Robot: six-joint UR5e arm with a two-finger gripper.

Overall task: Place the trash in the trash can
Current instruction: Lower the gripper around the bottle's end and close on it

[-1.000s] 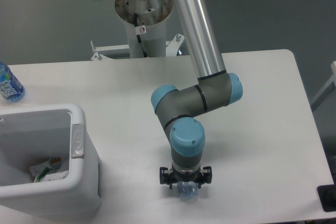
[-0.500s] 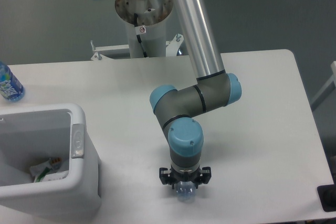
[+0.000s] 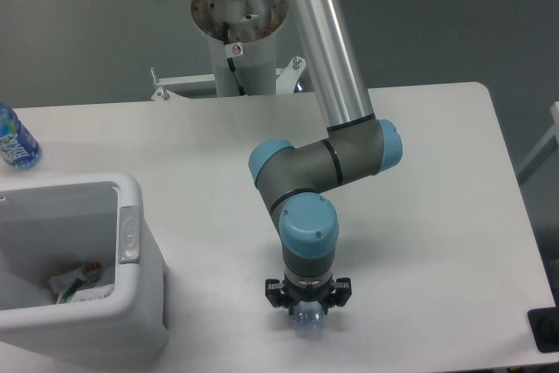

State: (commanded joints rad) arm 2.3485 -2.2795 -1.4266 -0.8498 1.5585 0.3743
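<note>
gripping a clear bottle, right of the bin

sitting at the table's left edge, the trash can [image 3: 131,303] holds a crumpled wrapper [image 3: 74,286]. behind it stands a blue-label bottle [image 3: 13,141]. well right of the can, the gripper [image 3: 307,312] points down, clamped on the clear bottle [image 3: 307,322].

With the bin [image 3: 131,303] at the table's [image 3: 437,216] front left as landmark, a wrapper [image 3: 77,284] lies inside it, a bottle [image 3: 15,139] stands behind it, and the gripper [image 3: 307,307] over another bottle [image 3: 307,321] sits well to its right.
</note>
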